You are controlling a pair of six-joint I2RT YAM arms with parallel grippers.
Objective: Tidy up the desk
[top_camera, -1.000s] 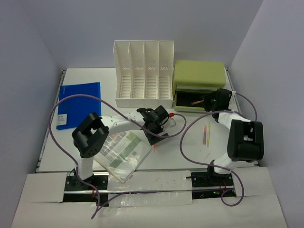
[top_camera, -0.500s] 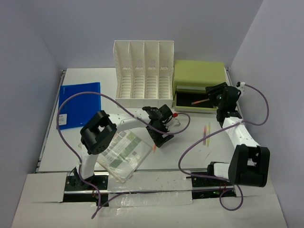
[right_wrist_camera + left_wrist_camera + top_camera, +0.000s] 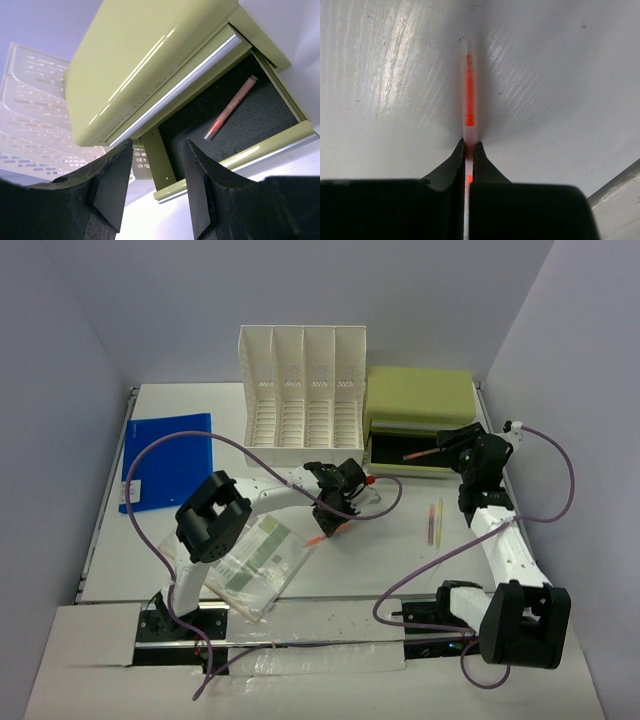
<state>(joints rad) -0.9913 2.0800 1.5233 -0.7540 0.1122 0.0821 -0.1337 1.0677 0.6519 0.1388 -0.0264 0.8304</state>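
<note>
Right now my left pincer (image 3: 468, 150) is clenched on the orange pen (image 3: 469, 100), gripping it near its middle while the barrel sticks out on both sides of the fingers. The pen sits low over the middle of the white table (image 3: 180, 405), and I cannot tell whether its far tip rests on the surface or hangs just clear of it. The table itself spreads under both my arms and carries everything. I take the step in hand to be the pick-up of this pen, with the grip made and the carry not yet begun. My right pincer (image 3: 159, 150) is released and holds nothing, hovering just in front of the open drawer (image 3: 270, 115) of the green box (image 3: 418, 395) at the far right corner. A matching pen (image 3: 231, 107) lies on the drawer's dark lining, so I judge that is where this one belongs too. The next move calls for a clean lift, then a swing toward the far right corner, coming in high enough to clear the drawer's front lip. My right arm is parked at that opening, so it should back away first or the two of us may meet there. Two loose pens (image 3: 434, 520) toward the right edge look like the next things to collect.
</note>
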